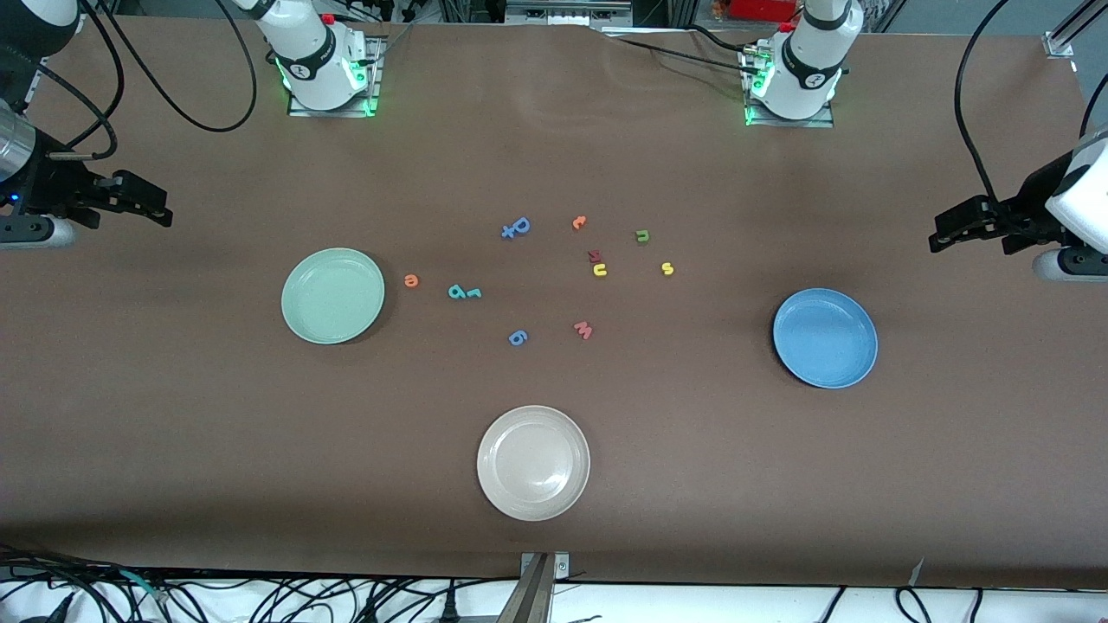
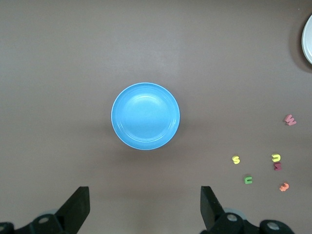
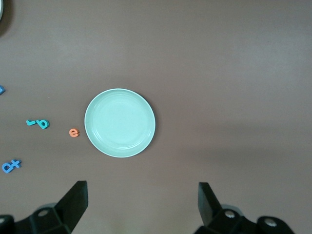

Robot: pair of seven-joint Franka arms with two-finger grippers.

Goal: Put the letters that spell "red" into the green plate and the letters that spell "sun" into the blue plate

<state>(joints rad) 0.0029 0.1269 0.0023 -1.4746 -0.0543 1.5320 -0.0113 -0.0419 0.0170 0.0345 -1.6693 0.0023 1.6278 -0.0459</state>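
Observation:
The empty green plate (image 1: 333, 295) lies toward the right arm's end, with the orange "e" (image 1: 411, 280), teal "d" (image 1: 456, 292) and small teal "r" (image 1: 474, 293) on the table beside it. The empty blue plate (image 1: 825, 337) lies toward the left arm's end. Yellow "u" (image 1: 599, 271), yellow "s" (image 1: 667, 269) and green "n" (image 1: 642, 236) sit mid-table. My right gripper (image 1: 156, 206) hangs open and empty high above the table, looking down on the green plate (image 3: 120, 122). My left gripper (image 1: 939, 234) is likewise open and empty, high above the blue plate (image 2: 145, 116).
A white plate (image 1: 533, 462) sits nearest the front camera. Among the letters lie a dark red letter (image 1: 595, 256) touching the "u", an orange hooked letter (image 1: 579, 223), a pink "w" (image 1: 583, 330) and blue letters (image 1: 517, 228), (image 1: 518, 337).

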